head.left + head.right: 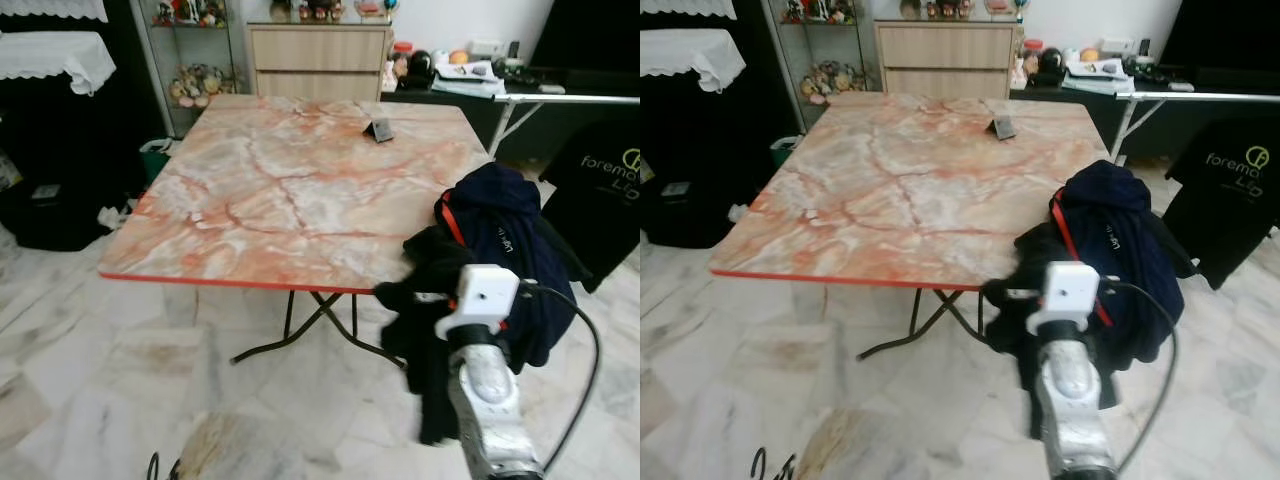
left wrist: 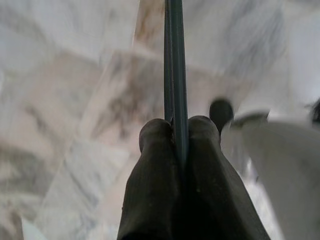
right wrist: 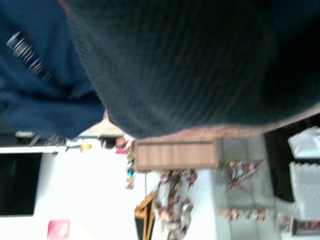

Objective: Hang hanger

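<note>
**Left pincer and hanger.** In the left wrist view, the left pincer [image 2: 176,125] is clenched on the hanger [image 2: 174,60], a thin dark grey-green bar. The two black fingers [image 2: 155,145] press on it from either side. The bar's long axis runs straight out past the fingertips, in line with the fingers. It points away from the wrist over the pale marble floor [image 2: 75,100]. Only this straight stretch is visible, so which part of the hanger it is cannot be told. In the left eye view, thin dark curved lines [image 1: 155,465] rise at the bottom edge on the robot's left, low over the floor. They are too slight to identify.

**Table.** A square table [image 1: 280,190] with a pink-orange marbled top and folding black legs stands ahead of the robot. A small dark object [image 1: 379,130] rests near its far right corner.

**Right arm and garments.** The silver right arm [image 1: 485,400], with a white box at its wrist, reaches up beside the table's near right corner. A bundle of clothing hangs there: a navy garment [image 1: 500,230] with a red strip [image 1: 452,222] along its edge, and a black garment [image 1: 430,300] drooping below it. The right pincer is buried in this cloth, and whether it is grasping or released cannot be told. The right wrist view shows dark knit fabric [image 3: 190,65] close against the lens.

**Background.** A wooden cabinet [image 1: 318,60] stands behind the table. A black printed T-shirt [image 1: 600,190] hangs at far right.
</note>
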Available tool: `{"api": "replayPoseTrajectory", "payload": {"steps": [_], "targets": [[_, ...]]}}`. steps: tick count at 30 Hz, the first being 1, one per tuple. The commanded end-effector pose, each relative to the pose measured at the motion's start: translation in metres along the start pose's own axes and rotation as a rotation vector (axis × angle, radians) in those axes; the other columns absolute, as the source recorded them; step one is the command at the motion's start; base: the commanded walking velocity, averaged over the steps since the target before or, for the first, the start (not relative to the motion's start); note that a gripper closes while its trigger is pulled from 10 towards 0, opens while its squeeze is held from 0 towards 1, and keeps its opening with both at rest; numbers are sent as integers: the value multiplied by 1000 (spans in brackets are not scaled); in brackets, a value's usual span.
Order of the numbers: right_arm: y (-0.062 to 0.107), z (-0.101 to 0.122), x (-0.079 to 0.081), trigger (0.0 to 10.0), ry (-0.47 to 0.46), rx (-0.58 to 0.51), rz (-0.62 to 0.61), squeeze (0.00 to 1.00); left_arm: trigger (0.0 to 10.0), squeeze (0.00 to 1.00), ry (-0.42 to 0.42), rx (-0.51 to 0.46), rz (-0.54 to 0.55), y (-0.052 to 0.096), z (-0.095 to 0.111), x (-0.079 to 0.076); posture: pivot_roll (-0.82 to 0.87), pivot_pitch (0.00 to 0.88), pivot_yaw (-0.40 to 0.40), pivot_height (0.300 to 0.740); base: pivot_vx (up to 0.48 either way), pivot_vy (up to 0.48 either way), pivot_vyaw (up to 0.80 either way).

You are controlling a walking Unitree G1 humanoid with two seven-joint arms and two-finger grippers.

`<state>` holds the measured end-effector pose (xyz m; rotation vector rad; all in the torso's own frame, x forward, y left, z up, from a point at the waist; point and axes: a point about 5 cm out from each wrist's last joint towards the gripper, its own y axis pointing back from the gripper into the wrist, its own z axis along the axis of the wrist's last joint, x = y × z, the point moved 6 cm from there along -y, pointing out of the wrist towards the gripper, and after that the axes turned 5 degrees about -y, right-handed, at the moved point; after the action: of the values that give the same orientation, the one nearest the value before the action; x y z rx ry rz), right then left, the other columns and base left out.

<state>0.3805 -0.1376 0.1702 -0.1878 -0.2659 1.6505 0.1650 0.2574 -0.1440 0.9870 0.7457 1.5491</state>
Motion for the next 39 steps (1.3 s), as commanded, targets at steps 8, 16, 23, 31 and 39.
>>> {"api": "replayPoseTrajectory", "payload": {"steps": [8, 16, 23, 31, 39], "targets": [[-18, 54, 15, 10000, 28, -161, 92, 0, 10000, 0, -10, -3, -15, 0, 0, -6, -74, 31, 18, 740, 302, 0, 0], [-41, 65, 14, 10000, 74, -173, 105, 0, 10000, 0, -8, -5, -15, 0, 1, -7, -74, 30, 20, 740, 317, 0, 0], [-66, 87, -3, 10000, 86, -202, 29, 0, 10000, 0, -11, -5, -15, 0, 1, -6, -75, 27, 23, 740, 321, 0, 0], [-76, 79, -16, 10000, 132, -148, -27, 0, 10000, 0, -12, -5, -17, 0, 0, -6, -74, 25, 26, 740, 317, 0, 0], [-50, -5, -24, 10000, 148, 182, -24, 0, 10000, 0, -2, -5, -30, 0, 0, -7, -73, 38, 22, 740, 0, 0, 0]]}}
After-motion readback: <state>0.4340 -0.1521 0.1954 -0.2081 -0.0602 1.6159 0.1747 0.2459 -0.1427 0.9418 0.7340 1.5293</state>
